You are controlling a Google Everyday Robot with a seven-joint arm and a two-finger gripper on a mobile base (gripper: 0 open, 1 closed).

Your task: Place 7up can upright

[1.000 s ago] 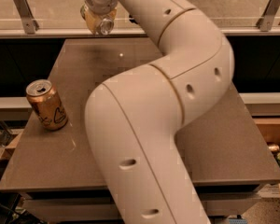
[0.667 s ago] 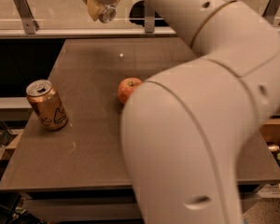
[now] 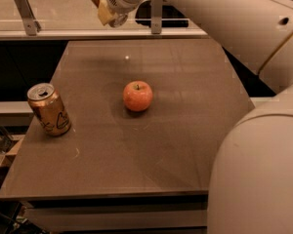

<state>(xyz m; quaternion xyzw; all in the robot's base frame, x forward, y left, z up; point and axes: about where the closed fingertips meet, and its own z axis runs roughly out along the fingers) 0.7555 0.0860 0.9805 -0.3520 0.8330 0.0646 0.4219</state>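
The arm (image 3: 244, 28) fills the right side and the top of what I can see: fat, smooth, cream-white tubes with rounded joints and a few small dark holes in the shell. Below it is the table (image 3: 151, 169), a flat rectangular slab in matte grey-brown with a faint sheen, fine scratches and a thick pale front edge. Behind the table a pale ledge (image 3: 53, 13) runs across the room, with upright metal brackets (image 3: 24, 6) along it and dark space underneath. The bronze can (image 3: 50, 109) stands upright near the table's left edge. It is a shiny orange-brown metal cylinder with its top opened and a dark outline drawn on its side. The apple (image 3: 137, 95) sits about mid-table, well apart from that can; it is round and red-orange with a yellowish blush, its stem dimple facing up and a soft shadow around its base. The gripper (image 3: 111, 17) hangs in the air above the table's far edge, toward the left, in front of the ledge. Its tan fingers (image 3: 104, 12) look clenched on the 7up can (image 3: 118, 19), which is off the table and tilted, one round silver end turned down toward me. A tiny white speck (image 3: 127, 57) lies on the far part of the tabletop.
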